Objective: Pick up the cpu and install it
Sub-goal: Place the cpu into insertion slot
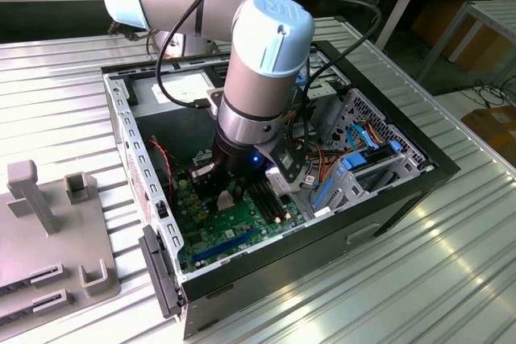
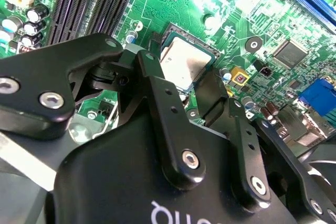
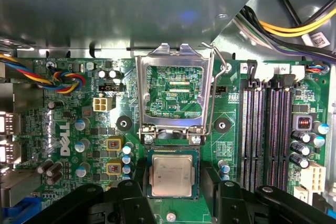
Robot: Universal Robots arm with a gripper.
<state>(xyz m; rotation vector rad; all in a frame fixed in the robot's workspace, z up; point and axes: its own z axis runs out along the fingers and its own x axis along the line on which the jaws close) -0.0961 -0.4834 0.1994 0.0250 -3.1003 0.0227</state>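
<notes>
Cpu, a small flat square chip with a plain silvery-grey metal top (image 3: 171, 176), lies flat in the dark square socket (image 3: 196, 178) of a green motherboard (image 3: 231, 145) in the first wrist view. Just beside the socket, a hollow square metal frame (image 3: 140, 93) stands swung open. The black hand (image 3: 174, 184) hovers over the chip with its fingers (image 3: 137, 188) spread, one on each side, and a sliver of socket shows between chip and finger.

In the second wrist view the cpu (image 2: 184, 64) sits level in its socket between the hand's (image 2: 181, 77) two black fingers (image 2: 157, 93), which flank it.

In the exterior view a silver and pale-blue robot arm (image 1: 258, 78) reaches straight down into an open black computer case (image 1: 322, 254) on a ribbed metal bench (image 1: 451, 279), with the hand (image 1: 228, 192) low over the motherboard.
</notes>
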